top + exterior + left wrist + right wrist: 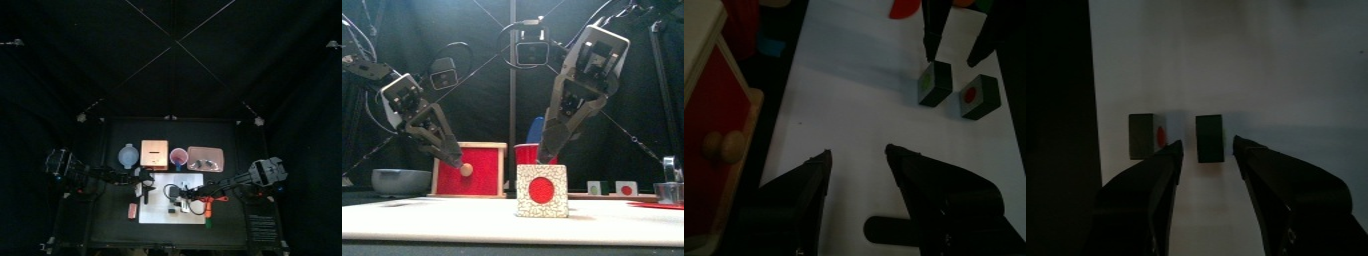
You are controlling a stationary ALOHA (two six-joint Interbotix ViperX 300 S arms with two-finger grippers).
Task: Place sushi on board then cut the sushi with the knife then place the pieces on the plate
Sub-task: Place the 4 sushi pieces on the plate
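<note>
What worries me is the right gripper (1207, 146). Its two black fingers are spread and pinching nothing, and it hangs right above two dark green square blocks of toy sushi (1209, 137). These stand just beside each other with a narrow gap between them, in the middle of the right wrist view. If it comes down centred as it is, one finger looks likely to land in that gap or on top of a block. I'd expect that to tip a block over or shove it into its neighbour. A squeeze on the wrong faces could also shoot a block sideways across the smooth, flat white cutting board (858, 100). The flat pink tray (205, 160) lies just above the board in the top view, close to the red cup (529, 154), so a loose pinch could drop a block short of it. The left gripper (857, 152) hovers over the board's left side, near the pale wooden box with the red drawer front (469, 170), with its fingers spread and empty too. The sushi looks already parted in four. From the front, the near block (543, 190) shows a white speckled face with a round red centre, upright at lower centre of the frame.
</note>
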